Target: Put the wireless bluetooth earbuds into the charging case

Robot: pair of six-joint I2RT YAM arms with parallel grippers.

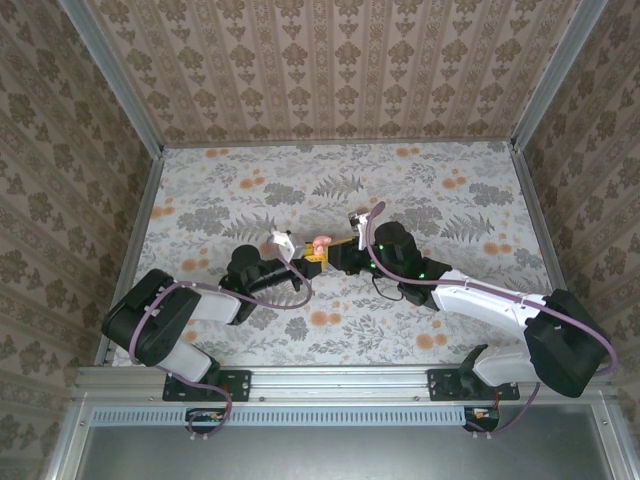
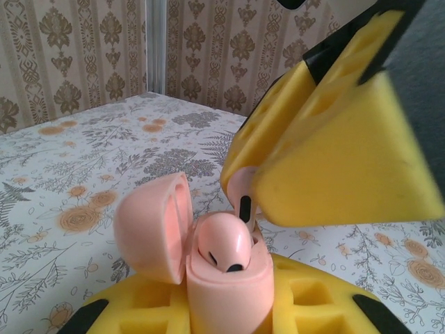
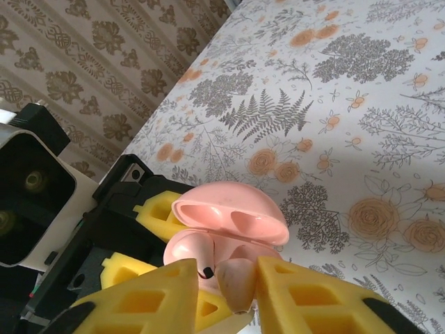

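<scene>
Roughly at the middle of the floral table (image 1: 230, 180), the two arms meet tip to tip, and the charging case (image 1: 320, 243) shows between them as a small coral-pink shape. The left gripper (image 1: 310, 258) reaches in from the left. In the left wrist view its yellow fingers (image 2: 139, 306) sit closed against either side of the case's lower half, holding it upright off the table. The case stands open, its lid (image 2: 149, 226) swung back to the left with the hollow inner face turned toward the right arm. One earbud (image 2: 221, 249) sits in its well in the lower half, its rounded pink top and a small dark spot showing above the rim. The right gripper (image 3: 228, 264) comes in from the right and hangs just over the open case. Its yellow pads (image 3: 313, 299) are set only narrowly apart, with the other earbud (image 3: 234, 284) between them. In the left wrist view that earbud pokes out from under the right gripper's pads, stem downward with a dark oval on it, just above the case's rim beside the seated earbud. The pad on the right of the right wrist view touches it, but a sliver of space shows beside the opposite pad, so it cannot be told whether the piece is clamped or merely resting there. Damask-patterned walls (image 1: 330, 60) enclose the table on three sides.
</scene>
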